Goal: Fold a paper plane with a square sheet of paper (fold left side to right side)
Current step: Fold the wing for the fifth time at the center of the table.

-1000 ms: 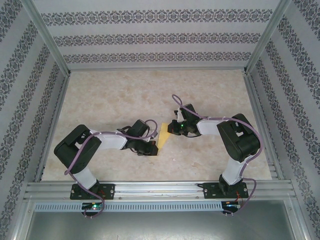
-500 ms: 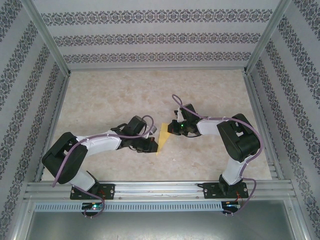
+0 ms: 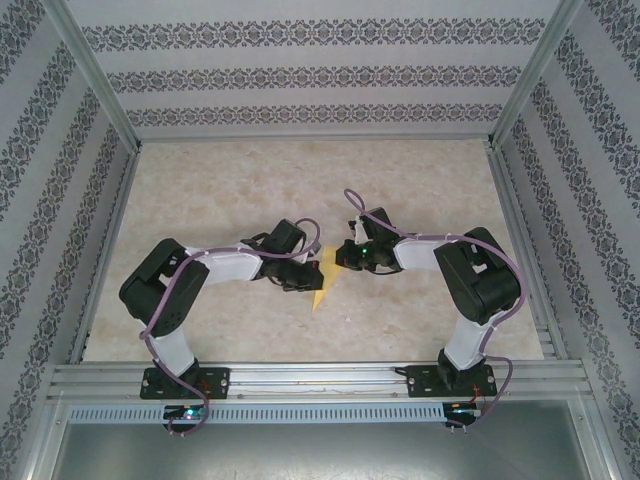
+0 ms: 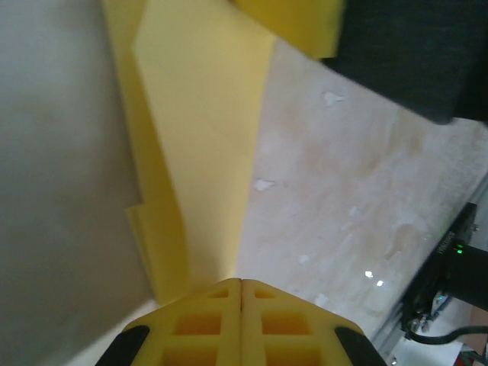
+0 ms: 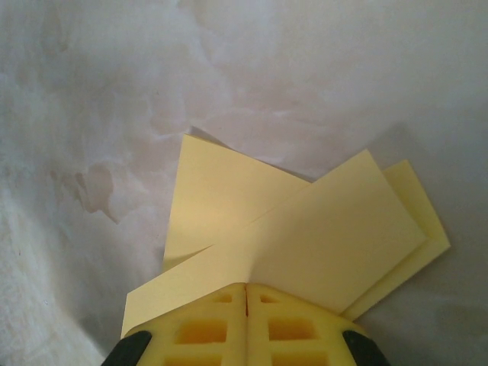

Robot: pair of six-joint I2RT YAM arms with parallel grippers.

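The paper plane (image 3: 321, 278), plain yellow paper folded into a slim, pointed dart of several overlapping layers with crisp creases, lies flat near the middle of the pale marbled tabletop (image 3: 250, 190), its sharp tip toward the near edge.

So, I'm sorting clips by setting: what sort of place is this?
Probably a purpose-built robot recording booth, not a lived-in room: a left arm and a right arm bolted to an aluminium rail, a marble-look tabletop, and patterned wall panels boxing it in.
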